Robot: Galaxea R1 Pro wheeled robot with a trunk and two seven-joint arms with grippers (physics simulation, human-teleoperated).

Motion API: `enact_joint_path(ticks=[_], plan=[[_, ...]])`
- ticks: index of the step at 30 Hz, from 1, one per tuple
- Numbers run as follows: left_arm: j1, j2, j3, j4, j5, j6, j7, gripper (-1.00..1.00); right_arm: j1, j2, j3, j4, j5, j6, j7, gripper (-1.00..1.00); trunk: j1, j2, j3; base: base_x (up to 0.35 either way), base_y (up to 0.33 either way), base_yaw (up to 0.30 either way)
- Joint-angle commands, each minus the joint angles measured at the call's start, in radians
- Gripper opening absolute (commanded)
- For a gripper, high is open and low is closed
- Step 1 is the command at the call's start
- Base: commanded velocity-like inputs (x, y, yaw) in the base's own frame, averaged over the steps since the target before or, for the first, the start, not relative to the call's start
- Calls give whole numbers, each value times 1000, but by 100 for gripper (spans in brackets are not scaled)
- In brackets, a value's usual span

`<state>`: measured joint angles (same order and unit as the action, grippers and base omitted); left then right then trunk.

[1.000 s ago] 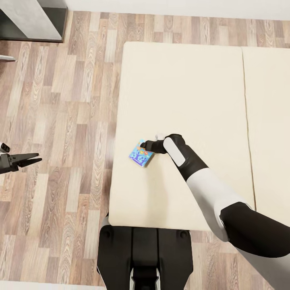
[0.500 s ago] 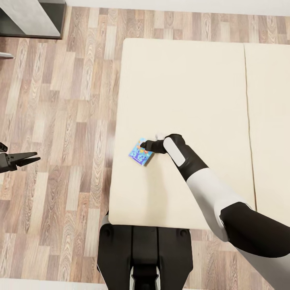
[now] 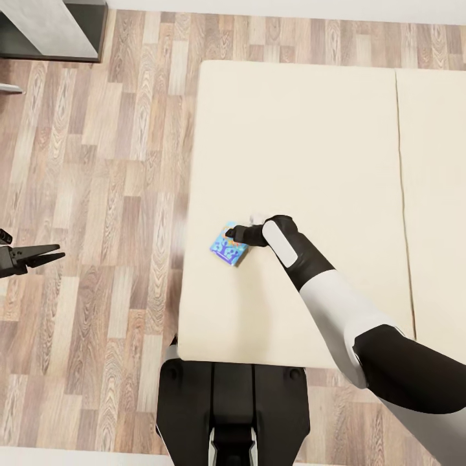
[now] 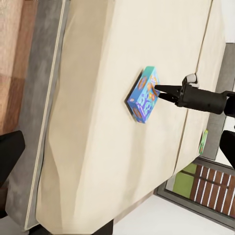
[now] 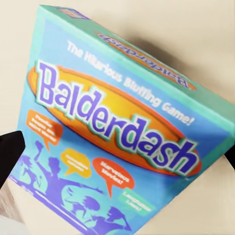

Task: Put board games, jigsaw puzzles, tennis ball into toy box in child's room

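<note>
Gripping the small blue board game (image 3: 228, 246) well meant getting the right tool (image 3: 232, 234) square to the box, one finger on each side of it, and closing only once both fingers had a firm seat, so the box would not skid over the soft bed (image 3: 291, 162) or tip out during the lift. The game lay near the lower left of the cream mattress in the head view, close to the bed's left edge, at centre frame. In the right wrist view the Balderdash box (image 5: 117, 142) loomed very close, with a dark fingertip (image 5: 10, 152) at the left edge and another just showing at the right edge, so the fingers stood apart on either side of it. From the left wrist view the tool's tips (image 4: 164, 91) met the box's upper right corner; whether they actually pressed on it could not be told. A lift seemed premature until the grip was sure. The left tool (image 3: 35, 255), at the left edge of the head view over the wooden floor (image 3: 97, 194), held nothing, its fingers slightly parted.
</note>
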<state>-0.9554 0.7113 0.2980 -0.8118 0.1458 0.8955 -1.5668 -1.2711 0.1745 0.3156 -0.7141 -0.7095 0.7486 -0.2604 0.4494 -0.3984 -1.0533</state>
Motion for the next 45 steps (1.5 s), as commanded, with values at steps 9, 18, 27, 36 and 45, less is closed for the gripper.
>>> enact_joint_path(ticks=[9, 18, 27, 36, 45], plan=[[0, 0, 0, 0, 0, 10, -4, 100, -1, 0, 2, -1, -10, -1, -10, 100, 1, -2, -1, 0, 59, 0], [0, 1, 1, 0, 0, 11, -4, 100, -1, 0, 2, -1, -11, -3, -10, 100, 1, -2, -1, 0, 55, 0], [0, 1, 2, 0, 0, 13, -4, 100, -1, 0, 2, -1, -11, -4, -10, 100, 1, -2, -1, 0, 6, 0], [0, 2, 3, 0, 0, 16, -4, 100, -1, 0, 2, -1, -11, -5, -10, 100, 1, -2, -1, 0, 3, 0], [0, 2, 3, 0, 0, 16, -4, 100, -1, 0, 2, -1, -10, -5, -8, 100, 1, -2, -1, 0, 92, 0]])
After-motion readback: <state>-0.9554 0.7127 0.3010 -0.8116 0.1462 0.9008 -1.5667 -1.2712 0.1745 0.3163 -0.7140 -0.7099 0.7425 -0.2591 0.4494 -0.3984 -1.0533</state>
